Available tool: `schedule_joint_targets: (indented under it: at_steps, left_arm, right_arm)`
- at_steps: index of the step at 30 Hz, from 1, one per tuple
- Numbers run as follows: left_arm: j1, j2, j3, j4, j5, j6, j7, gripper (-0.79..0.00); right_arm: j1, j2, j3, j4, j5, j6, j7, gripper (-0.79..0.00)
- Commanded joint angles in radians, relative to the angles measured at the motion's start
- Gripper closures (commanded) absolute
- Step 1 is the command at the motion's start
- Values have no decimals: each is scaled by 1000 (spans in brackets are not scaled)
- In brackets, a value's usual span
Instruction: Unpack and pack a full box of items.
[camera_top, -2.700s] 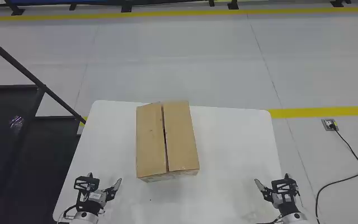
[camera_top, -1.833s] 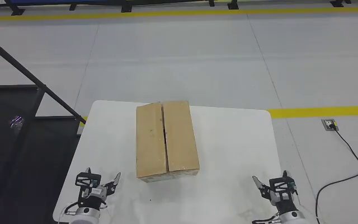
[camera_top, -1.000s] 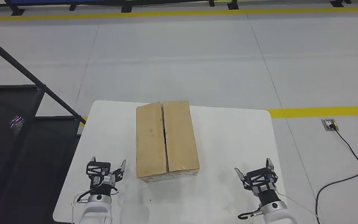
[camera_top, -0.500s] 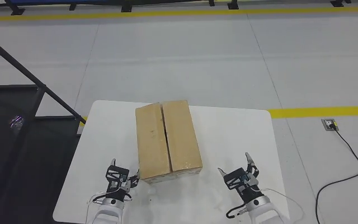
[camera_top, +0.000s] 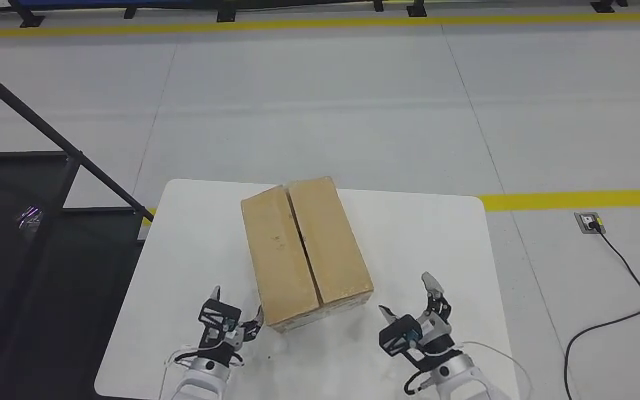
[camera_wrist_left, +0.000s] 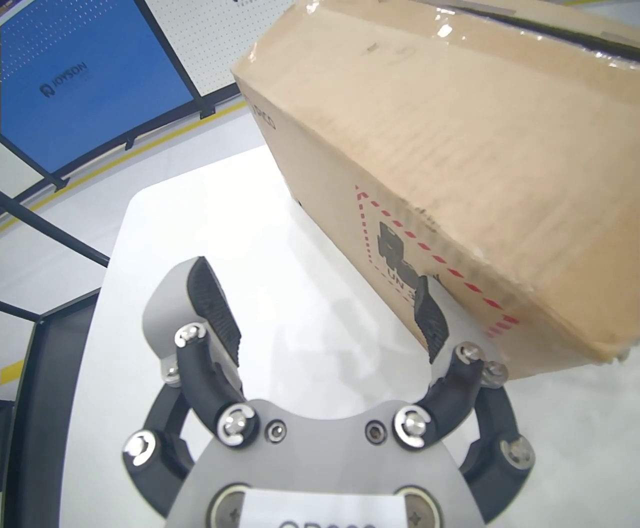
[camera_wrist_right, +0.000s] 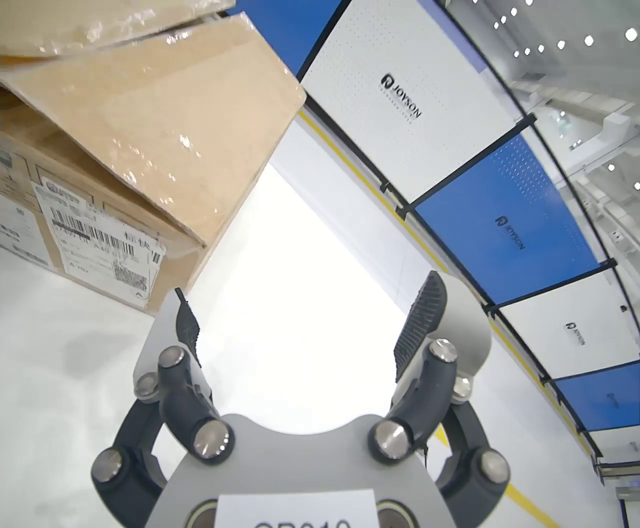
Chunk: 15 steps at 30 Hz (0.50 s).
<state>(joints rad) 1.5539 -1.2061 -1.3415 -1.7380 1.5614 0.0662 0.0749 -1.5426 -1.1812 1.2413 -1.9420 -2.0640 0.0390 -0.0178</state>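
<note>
One brown box (camera_top: 305, 250) is seen on one white bench (camera_top: 430, 240), with two grippers near it. The box is set in the middle of the bench, and its two top flaps are shut. Its long side is pointed from the near edge to the far edge, but it is turned a bit, with the near end swung to the right. The left gripper (camera_top: 232, 322) is held at the near left corner with its jaws spread wide, and one finger (camera_wrist_left: 430, 320) is laid against the box side. The right gripper (camera_top: 412, 312) is held just beside the near right corner, jaws spread wide too. A moment ago the box was lined up straight, and both grippers were kept farther out.
</note>
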Motion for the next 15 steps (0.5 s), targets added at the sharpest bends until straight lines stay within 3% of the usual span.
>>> schedule_joint_targets:
  at_steps: [1, 10, 15]
  left_arm:
    - [3, 1, 4, -3, 19, -18, 3, -785]
    - [16, -3, 30, -12, 62, -32, 12, -785]
    - [22, -6, 38, -13, 63, -23, 19, -785]
  right_arm:
    - [8, 1, -17, -4, -75, 5, -37, -785]
    - [102, -11, -135, 27, -330, -42, -18, -785]
    - [140, -25, -194, 47, -389, -25, 30, -785]
